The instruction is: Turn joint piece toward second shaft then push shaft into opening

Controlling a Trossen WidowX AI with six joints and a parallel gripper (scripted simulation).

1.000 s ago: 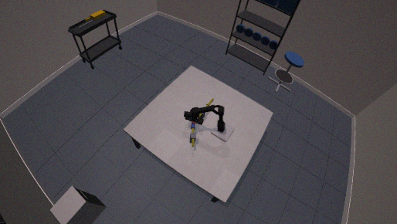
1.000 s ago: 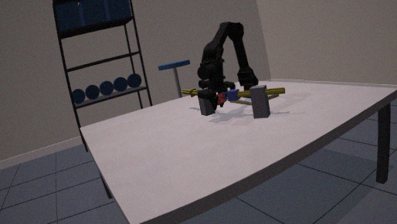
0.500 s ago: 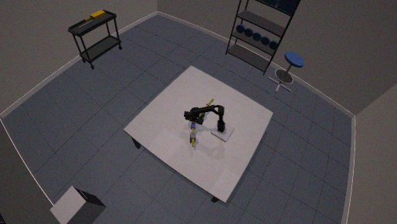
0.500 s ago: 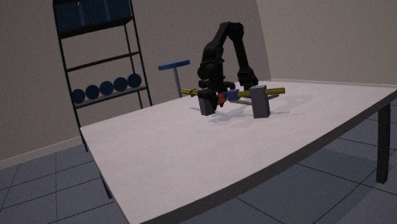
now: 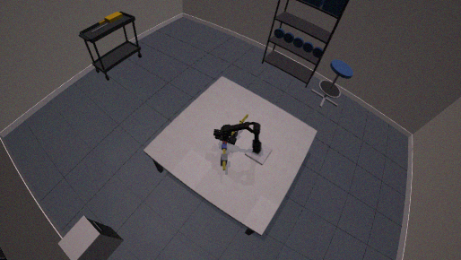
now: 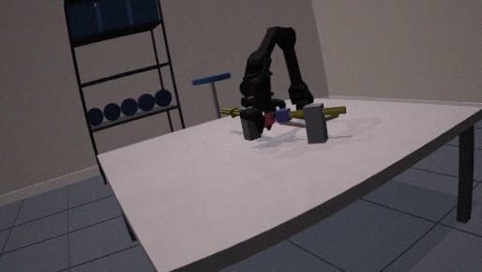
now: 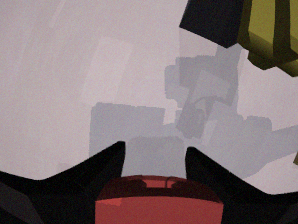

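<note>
Pincer (image 5: 224, 141) (image 6: 263, 120) (image 7: 156, 151) stopped partway shut, the red joint piece (image 5: 224, 143) (image 6: 268, 119) (image 7: 159, 210) gripped between my fingers. It sits at the blue collar (image 5: 223, 146) (image 6: 282, 115), on the inner end of the fixed shaft (image 5: 223, 166) (image 6: 335, 110), whose grey block (image 5: 223, 158) (image 6: 316, 124) stands upright on the table (image 5: 188, 139) (image 6: 211, 188). The sliding shaft (image 5: 244, 118) (image 6: 231, 112) comes in at an angle beyond me; its block (image 6: 251, 131) is partly behind my wrist. Step in hand, I judge: turning the piece on its hinges. Whether the opening lines up, I cannot tell; my own bulk hides it from outside, and the close view shows mainly the red face.

Risks noted. If I swing in a straight line instead of following the hinge's arc, the piece may bind, or the pads may slip off its flat sides. If I let go slightly off line, the shaft will likely strike the rim and jam, or knock the piece round. Opening unevenly could drag it out of true, as could backing away with one finger still touching. My wrist is close to the sliding shaft's block, so a wide turn might bump it. Slow arc, even release, clean retreat.
</note>
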